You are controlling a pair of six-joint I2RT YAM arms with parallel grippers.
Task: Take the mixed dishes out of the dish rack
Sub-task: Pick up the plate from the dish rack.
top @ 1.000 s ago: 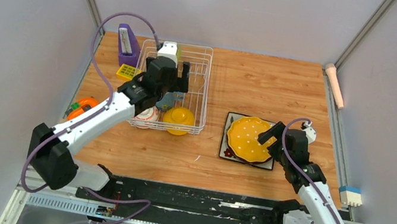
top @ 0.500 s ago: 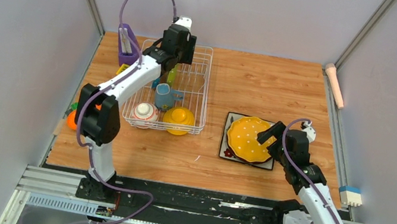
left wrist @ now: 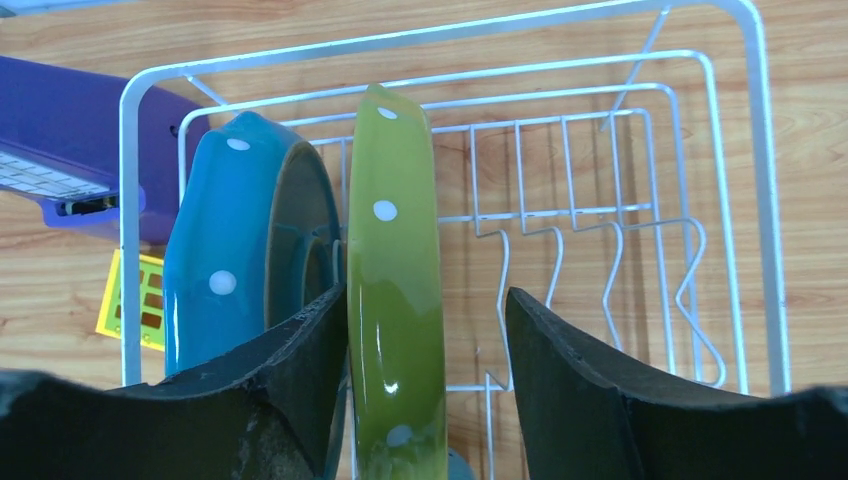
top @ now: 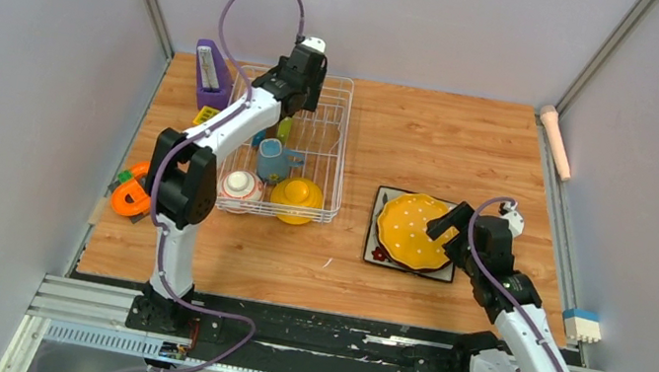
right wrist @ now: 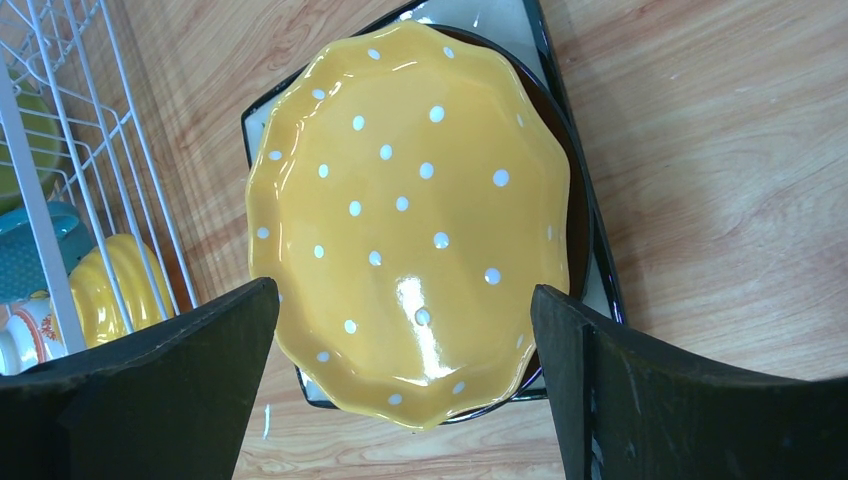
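- Orange tape measure — lay at the table's left edge, well apart from the work; no marking on it could be read.
- Purple slanted holder and small yellow grid block — stood just beside the rack's left wall; the holder's pale lined panel carried no legible text.
- Dish rack — white wire, on the left half of the table. It held the blue-dotted plate and green-dotted plate upright at the far end. The blue-grey mug, red-and-white patterned bowl and yellow bowl sat at the near end.
- Left gripper — straddled the green-dotted plate's rim. One finger sat in the narrow slot between the two plates, against the green one. The other stood clear, with rack wire showing in the gap; not clamped.
- Risk, as judged: the wedged finger could drag or tip the blue-dotted plate on lifting. The glossy glaze could slip in a thin rim grip. A tilted pull could snag the prongs.
- Yellow plate — unloaded, stacked on the dark round plate to the right of the rack.
- Right gripper — hung above that stack with jaws spread wide, holding nothing.
- Writing and brands — none legible in any view.
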